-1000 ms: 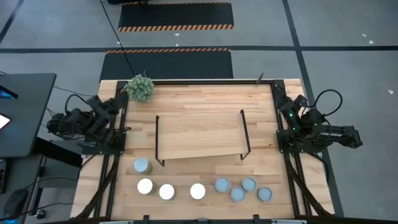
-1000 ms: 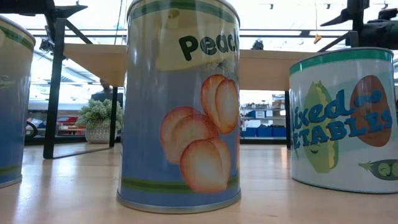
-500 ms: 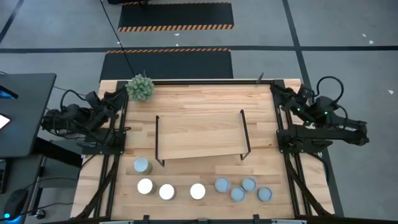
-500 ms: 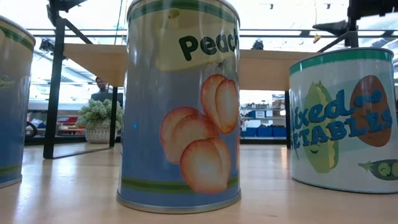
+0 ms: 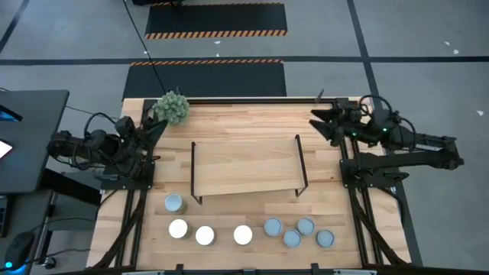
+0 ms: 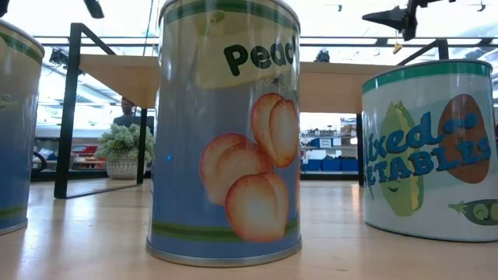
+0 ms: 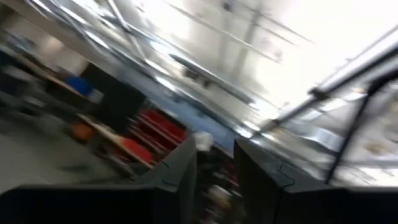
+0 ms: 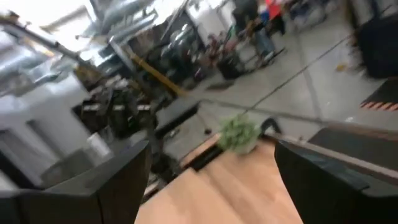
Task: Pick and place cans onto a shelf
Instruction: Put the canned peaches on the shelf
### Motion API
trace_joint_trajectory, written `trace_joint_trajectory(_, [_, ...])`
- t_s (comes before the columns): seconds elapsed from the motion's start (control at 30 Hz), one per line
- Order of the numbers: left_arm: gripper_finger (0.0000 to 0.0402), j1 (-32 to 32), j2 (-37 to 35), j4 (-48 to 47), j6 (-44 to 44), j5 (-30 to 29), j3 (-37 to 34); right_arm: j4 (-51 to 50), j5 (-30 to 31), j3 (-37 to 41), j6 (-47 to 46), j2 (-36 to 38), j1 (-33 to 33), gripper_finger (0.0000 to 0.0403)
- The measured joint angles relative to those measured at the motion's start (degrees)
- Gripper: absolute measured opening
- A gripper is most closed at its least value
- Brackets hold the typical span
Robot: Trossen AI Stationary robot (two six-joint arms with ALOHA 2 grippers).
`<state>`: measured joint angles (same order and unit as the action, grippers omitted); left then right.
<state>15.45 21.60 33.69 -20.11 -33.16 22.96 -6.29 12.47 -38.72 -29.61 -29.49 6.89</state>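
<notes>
From above, we see the shelf (image 5: 248, 164) lying in the middle of the wooden table (image 5: 244, 122), its light board bare and a black rod frame at each end. The eight cans (image 5: 243, 234) stand in a loose row along the table's near edge, between the shelf and that edge — a grey-blue one and three white-topped ones on the left, four grey-blue tops clustered on the right. None touches the shelf. The spiky green plant ball (image 5: 171, 107) sits at the far left corner. The left gripper (image 5: 155, 128) hangs at the table's left edge just beside the plant, and the right gripper (image 5: 317, 124) reaches in over the far right edge; both are well apart from the cans.

At table height, we look straight at a peach can (image 6: 226, 132), with a mixed-vegetables can (image 6: 432, 148) to its right and part of a third at the left border. The shelf board runs across behind them, and the plant shows low beneath it. A dark gripper tip shows at the top right.

In the left wrist view, two dark fingers (image 7: 180, 180) stand with a narrow gap and nothing between them — the room beyond is a blur.

In the right wrist view, the fingers (image 8: 118, 180) stand wide apart and empty, with the plant and the table's far corner ahead.
</notes>
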Motion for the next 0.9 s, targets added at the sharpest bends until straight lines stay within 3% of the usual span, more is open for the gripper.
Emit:
trace_joint_trajectory(0.17, [0.0115,1.3,0.1,-0.8,-5.1,9.9,0.0,-7.8,-7.0,-6.5,-0.5,-5.3,-2.4,0.0347])
trace_joint_trajectory(0.3, [0.0115,3.8,0.2,-5.7,-10.6,12.6,0.0,-19.0,-9.5,-13.2,-1.8,-8.7,-5.0,0.0347])
trace_joint_trajectory(0.53, [0.0110,7.9,0.3,-10.9,-18.8,12.3,0.0,-31.7,-11.2,-20.1,-5.7,-13.1,-13.3,0.0347])
trace_joint_trajectory(0.9, [0.0110,10.3,3.3,-10.8,-25.6,7.6,0.0,-37.9,-11.2,-20.7,-12.1,-17.7,-26.7,0.0347])
